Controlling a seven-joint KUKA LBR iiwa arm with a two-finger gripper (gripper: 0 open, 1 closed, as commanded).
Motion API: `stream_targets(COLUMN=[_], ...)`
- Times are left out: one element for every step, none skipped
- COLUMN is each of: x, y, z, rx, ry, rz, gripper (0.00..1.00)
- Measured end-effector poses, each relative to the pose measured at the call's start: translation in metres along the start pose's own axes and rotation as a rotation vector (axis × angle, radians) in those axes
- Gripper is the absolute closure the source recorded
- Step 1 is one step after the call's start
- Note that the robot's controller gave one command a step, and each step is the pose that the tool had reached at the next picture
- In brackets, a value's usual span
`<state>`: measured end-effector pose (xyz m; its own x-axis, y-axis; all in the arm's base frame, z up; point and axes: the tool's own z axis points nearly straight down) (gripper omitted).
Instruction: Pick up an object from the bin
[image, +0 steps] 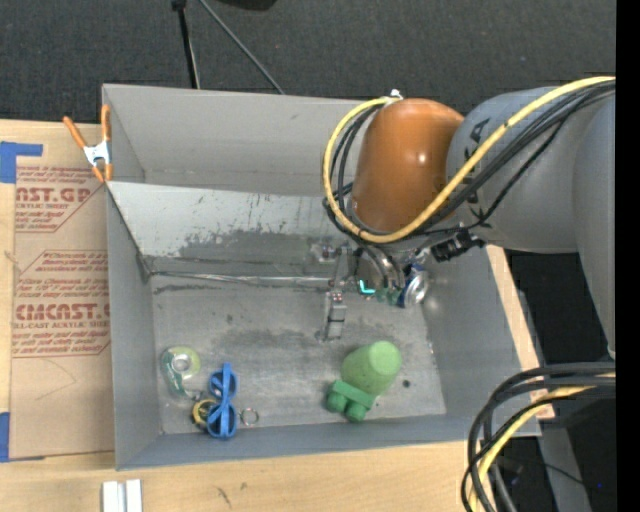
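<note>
My gripper (335, 318) hangs under the orange wrist cover, over the bare floor in the middle of the bin toward its right half. A green plastic toy (362, 380), with a rounded body and two stubby feet, lies on its side just below and to the right of the gripper, apart from it. I see nothing held in the gripper.
In the bin's lower left corner lie a blue looped plastic piece (222, 400), a small metal ring (248, 416) and a clear round thing with green inside (182, 365). The arm with its yellow cables covers the bin's upper right.
</note>
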<state>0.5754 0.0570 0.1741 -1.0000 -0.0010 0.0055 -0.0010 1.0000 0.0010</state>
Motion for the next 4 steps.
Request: stream_targets(x=[0.042,0.087,0.088,0.050], y=[0.110,0.140,0.140,0.135], z=[0.052,0.105,0.105,-0.043], rx=[-0.001,0.003,0.002,0.000], ry=[-0.002,-0.006,-0.004,-0.018], rz=[-0.123,-0.288,-0.287,-0.345], gripper=[0.00,0.00,1.00,1.00])
